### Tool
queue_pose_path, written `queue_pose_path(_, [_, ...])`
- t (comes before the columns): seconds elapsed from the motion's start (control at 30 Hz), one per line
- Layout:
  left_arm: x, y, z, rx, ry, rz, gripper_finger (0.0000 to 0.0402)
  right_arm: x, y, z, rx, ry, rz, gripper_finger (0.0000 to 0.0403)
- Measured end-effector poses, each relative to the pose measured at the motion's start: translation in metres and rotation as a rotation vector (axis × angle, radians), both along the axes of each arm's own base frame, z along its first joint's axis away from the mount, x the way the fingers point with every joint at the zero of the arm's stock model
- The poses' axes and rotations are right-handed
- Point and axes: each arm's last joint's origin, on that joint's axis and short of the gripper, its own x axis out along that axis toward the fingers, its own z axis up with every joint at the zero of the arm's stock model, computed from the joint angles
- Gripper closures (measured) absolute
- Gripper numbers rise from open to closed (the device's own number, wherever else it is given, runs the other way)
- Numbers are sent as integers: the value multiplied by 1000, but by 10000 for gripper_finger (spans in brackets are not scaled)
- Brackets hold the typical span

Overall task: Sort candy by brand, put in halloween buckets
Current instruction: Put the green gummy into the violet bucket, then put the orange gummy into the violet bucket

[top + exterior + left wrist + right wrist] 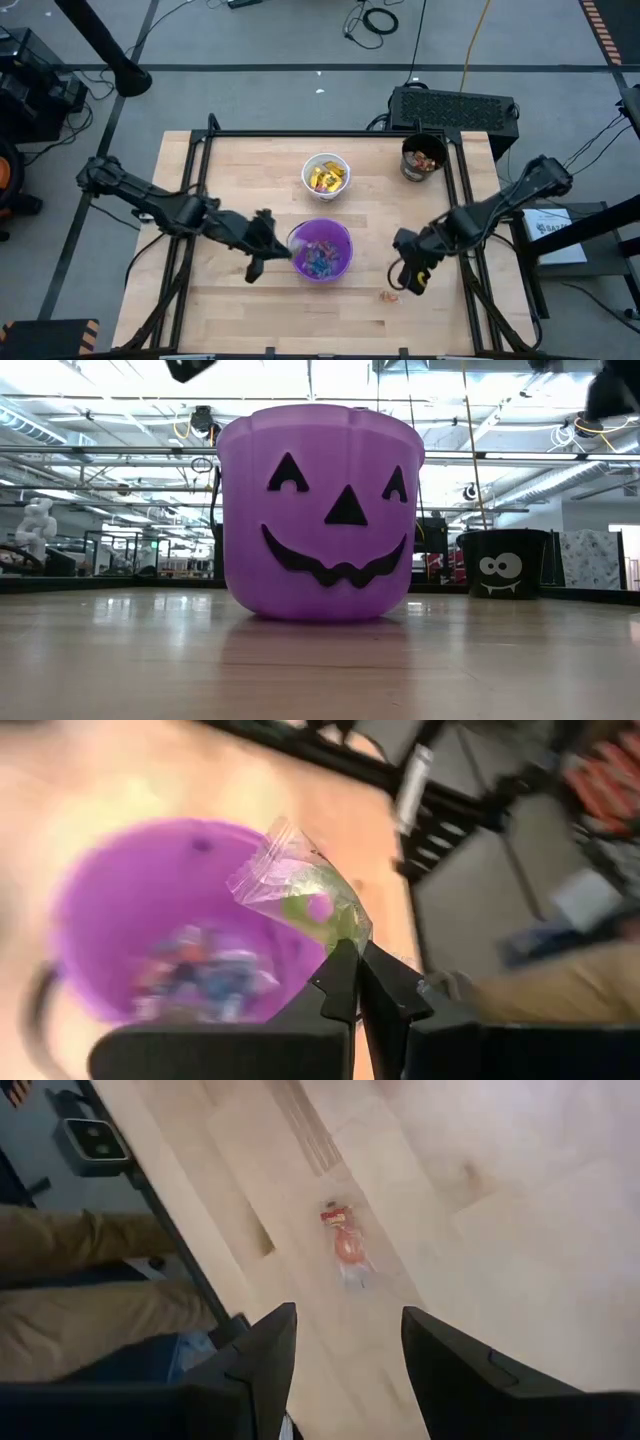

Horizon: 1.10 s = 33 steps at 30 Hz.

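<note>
A purple bucket (321,250) (320,510) stands mid-table with blue and pink candy inside. Farther back, a white bucket (326,173) holds yellow candy and a black bucket (423,158) (503,563) holds orange candy. My left gripper (288,250) (357,948) hangs at the purple bucket's left rim, shut on a clear packet with green and pink candy (305,895). My right gripper (405,283) (348,1315) is open and points down, above a lone orange candy (345,1240) (388,295) that lies flat on the table near the front edge. My left gripper pinches the clear packet by one end (345,932) between its two fingertips. The rest of the packet sticks out beyond the fingers, lifted clear above the purple bucket's (150,930) opening and rim. The fingers slant downward, coming from the table's left side.
A black box with a ridged top (455,105) sits behind the table's far edge. Black frame rails (460,190) run along the table's sides. A person's tan trouser legs (80,1280) show beyond the table's edge. Bare wood lies in front of the purple bucket.
</note>
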Motion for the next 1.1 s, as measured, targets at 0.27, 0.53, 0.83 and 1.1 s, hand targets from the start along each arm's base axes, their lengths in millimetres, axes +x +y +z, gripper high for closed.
queue_pose_path(0.27, [27, 20, -3, -104, 57, -41, 388, -13, 29, -65, 92, -3, -65, 229])
queue_pose_path(0.53, [49, 43, -27, -224, 188, -88, 358, -17, 35, -82, 67, 22, -64, 229])
queue_pose_path(0.83, [57, 62, -33, -456, 270, 29, 245, -9, 47, -94, 33, -52, 100, 229])
queue_pose_path(1.1, [52, 74, -14, -520, 173, 92, 238, -3, 54, -118, -144, -96, 320, 229])
